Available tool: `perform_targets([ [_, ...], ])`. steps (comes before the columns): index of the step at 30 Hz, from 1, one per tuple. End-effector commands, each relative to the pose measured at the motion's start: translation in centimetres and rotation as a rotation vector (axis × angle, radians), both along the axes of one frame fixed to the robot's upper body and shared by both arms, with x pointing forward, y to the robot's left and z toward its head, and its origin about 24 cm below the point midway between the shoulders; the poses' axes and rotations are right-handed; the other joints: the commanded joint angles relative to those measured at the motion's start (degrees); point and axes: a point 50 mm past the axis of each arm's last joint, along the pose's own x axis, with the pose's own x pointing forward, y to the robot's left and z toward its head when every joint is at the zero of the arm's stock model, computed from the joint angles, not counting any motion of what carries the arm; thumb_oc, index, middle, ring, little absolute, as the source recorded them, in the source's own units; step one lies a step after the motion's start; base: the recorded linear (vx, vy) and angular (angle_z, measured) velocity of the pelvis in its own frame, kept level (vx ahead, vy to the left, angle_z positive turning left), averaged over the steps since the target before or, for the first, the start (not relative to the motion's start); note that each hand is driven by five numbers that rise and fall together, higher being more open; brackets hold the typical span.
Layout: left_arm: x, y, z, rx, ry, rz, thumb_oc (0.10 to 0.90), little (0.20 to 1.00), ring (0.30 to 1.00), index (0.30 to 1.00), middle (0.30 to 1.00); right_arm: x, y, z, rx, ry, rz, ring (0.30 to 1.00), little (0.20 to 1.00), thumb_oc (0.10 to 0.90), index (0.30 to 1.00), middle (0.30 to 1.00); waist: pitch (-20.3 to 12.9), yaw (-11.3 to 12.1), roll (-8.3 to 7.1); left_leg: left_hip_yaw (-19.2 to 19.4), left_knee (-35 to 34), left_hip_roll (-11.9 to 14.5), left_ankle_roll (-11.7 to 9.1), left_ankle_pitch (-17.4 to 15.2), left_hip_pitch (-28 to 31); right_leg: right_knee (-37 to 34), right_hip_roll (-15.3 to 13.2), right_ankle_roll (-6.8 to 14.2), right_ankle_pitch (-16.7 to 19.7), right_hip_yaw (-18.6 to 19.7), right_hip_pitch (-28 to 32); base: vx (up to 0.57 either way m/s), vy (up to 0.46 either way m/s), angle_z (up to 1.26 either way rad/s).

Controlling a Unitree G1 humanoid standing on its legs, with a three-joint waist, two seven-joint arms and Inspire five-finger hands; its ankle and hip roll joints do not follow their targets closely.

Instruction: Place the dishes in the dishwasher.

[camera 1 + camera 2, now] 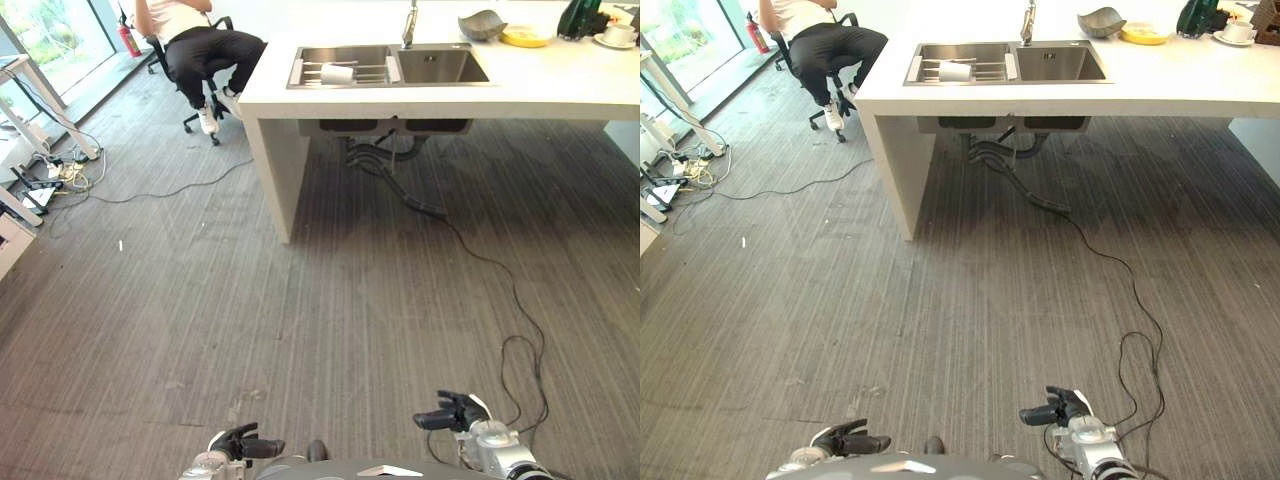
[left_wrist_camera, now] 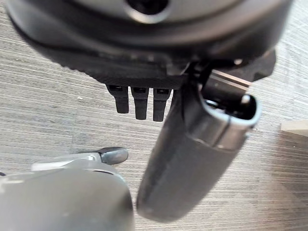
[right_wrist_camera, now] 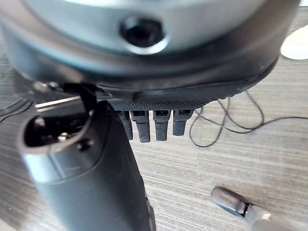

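Both hands empty: left hand [image 1: 246,445] and right hand [image 1: 452,412] low over the carpet [image 1: 330,300], fingers straight and relaxed in each wrist view, nothing between thumb and fingers.

Dishes far ahead of both hands, up on the desk [image 1: 560,82]: a white cup [image 1: 337,73] lying on the rack in the sink [image 1: 345,65], ahead and between the hands; a grey bowl [image 1: 482,25], a yellow dish [image 1: 527,37] and a cup on a saucer [image 1: 617,35] ahead and to the right of the right hand. No dishwasher seen from here, so drop-off spot unknown.

Likely trouble:
- Cable [image 1: 520,350] looping on the carpet just ahead of the right hand and trailing toward the sink; a snag or trip on the walk in.
- Desk edge and its leg [image 1: 275,170] in the path; a knock from arms raised late.
- Cup on its side and round, apt to roll or slip off the rack bars under a loose pinch.
- Person on a chair [image 1: 200,45] ahead and left of the left hand, beside the sink corner; a wide swing of the left arm could come close.
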Motion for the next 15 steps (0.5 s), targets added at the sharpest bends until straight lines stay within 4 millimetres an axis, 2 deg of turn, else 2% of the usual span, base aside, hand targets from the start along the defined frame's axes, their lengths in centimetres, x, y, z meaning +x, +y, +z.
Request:
perform_targets([
  [1,3.3,0.8,1.2,0.067,-0.103,-0.096,0.8,0.9,0.9,0.9,0.9,3.1,-2.8,2.5,-0.14,-0.119,0.087,0.9,0.9,0.8,0.9,0.9,-0.5,1.1,-0.51,2.2,-1.9,4.7,-6.6,-2.0,1.2,-5.0,-5.9,7.1,4.1,0.6,-2.2,0.0,0.0,0.0],
  [2,3.5,0.9,1.3,0.083,-0.109,-0.124,0.8,0.9,0.9,0.9,0.9,3.7,-2.9,3.1,-0.158,-0.142,0.123,0.9,0.9,0.8,0.9,0.9,-0.5,1.1,-0.43,2.3,-1.9,4.7,-6.6,-2.0,1.2,-5.0,-5.9,7.1,4.1,0.6,-2.2,0.0,0.0,0.0],
  [4,3.6,0.9,1.4,0.088,-0.114,-0.138,0.8,0.9,0.9,0.9,0.9,3.8,-3.2,3.2,-0.17,-0.142,0.127,0.9,0.9,0.8,0.9,0.9,-0.5,1.1,-0.43,2.3,-1.9,4.7,-6.5,-2.0,1.2,-5.0,-5.9,7.2,4.1,0.7,-2.2,0.0,0.0,0.0],
  [8,3.6,1.0,1.3,0.112,-0.108,-0.143,0.8,0.9,0.9,0.9,0.9,3.0,-3.4,2.7,-0.173,-0.111,0.097,0.9,0.9,0.8,0.9,0.9,-0.4,1.1,-0.46,2.2,-1.9,4.6,-6.5,-2.1,1.0,-5.0,-5.9,7.1,4.2,0.9,-2.5,0.01,-0.002,-0.02],
  [15,3.2,0.8,1.1,0.152,-0.078,-0.203,0.8,0.9,0.9,0.9,0.9,-0.7,-3.7,0.4,-0.142,0.04,-0.016,0.9,0.9,0.8,0.9,0.9,-0.6,0.9,-0.65,1.7,-1.9,4.3,-6.2,-2.4,1.1,-5.0,-5.9,7.0,4.0,1.2,-2.4,0.02,-0.003,0.0],
])
